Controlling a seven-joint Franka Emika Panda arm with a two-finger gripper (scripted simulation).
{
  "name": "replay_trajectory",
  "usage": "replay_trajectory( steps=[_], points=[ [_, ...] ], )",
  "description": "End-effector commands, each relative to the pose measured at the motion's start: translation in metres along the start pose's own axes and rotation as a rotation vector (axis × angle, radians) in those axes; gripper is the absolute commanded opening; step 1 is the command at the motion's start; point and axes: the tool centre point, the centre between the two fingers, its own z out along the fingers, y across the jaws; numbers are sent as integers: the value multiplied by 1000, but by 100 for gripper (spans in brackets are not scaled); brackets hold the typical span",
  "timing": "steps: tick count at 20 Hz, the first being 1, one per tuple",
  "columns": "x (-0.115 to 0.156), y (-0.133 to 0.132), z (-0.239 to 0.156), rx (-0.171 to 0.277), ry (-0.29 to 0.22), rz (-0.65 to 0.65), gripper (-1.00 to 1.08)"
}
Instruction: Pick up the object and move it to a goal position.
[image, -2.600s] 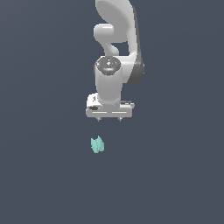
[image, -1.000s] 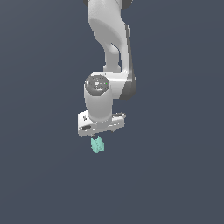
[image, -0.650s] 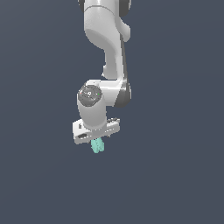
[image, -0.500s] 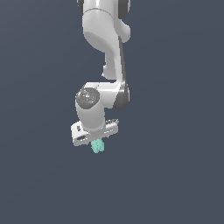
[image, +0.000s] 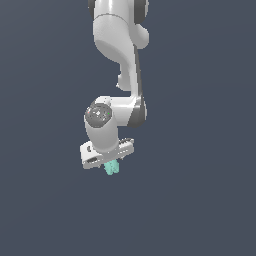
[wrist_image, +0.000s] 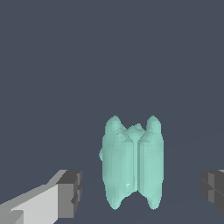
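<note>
- Wrist view put the small mint-green, knobbly, lumpy object (wrist_image: 132, 164) right up close, standing between the two dark grey finger pads (wrist_image: 70, 194), with bare floor visible on either side of it.
- One pad sat on the end of a white finger, the other pad (wrist_image: 213, 191) only peeked in at the frame edge; the fingers were spread wide and neither touched the object.
- Beyond it, only the flat dark slate-blue floor (wrist_image: 109, 57) showed in that view.
- Exterior view had the white gripper (image: 111, 164) low over the same mint-green object (image: 112, 168), whose lower part poked out just beneath the white hand bar.
- Whether the object rested on the floor could not be told from that angle.
- Above the hand, the rounded white wrist housing with its grey cap (image: 100, 120) sat tilted toward the exterior view's left.
- Farther up, the white Panda arm (image: 122, 45) rose to the top edge of the frame.
</note>
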Motion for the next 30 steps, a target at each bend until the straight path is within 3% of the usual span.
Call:
replay_trajectory(
  steps=[1,8,14,15,30],
  points=[
    [0,0,7,1,-1,0,100],
    [-1,-1,42,1,0,-4,100],
    [0,0,47,1,0,-4,100],
    [0,0,47,1,0,-4,-100],
    [0,-1,40,1,0,-4,-100]
  ],
)
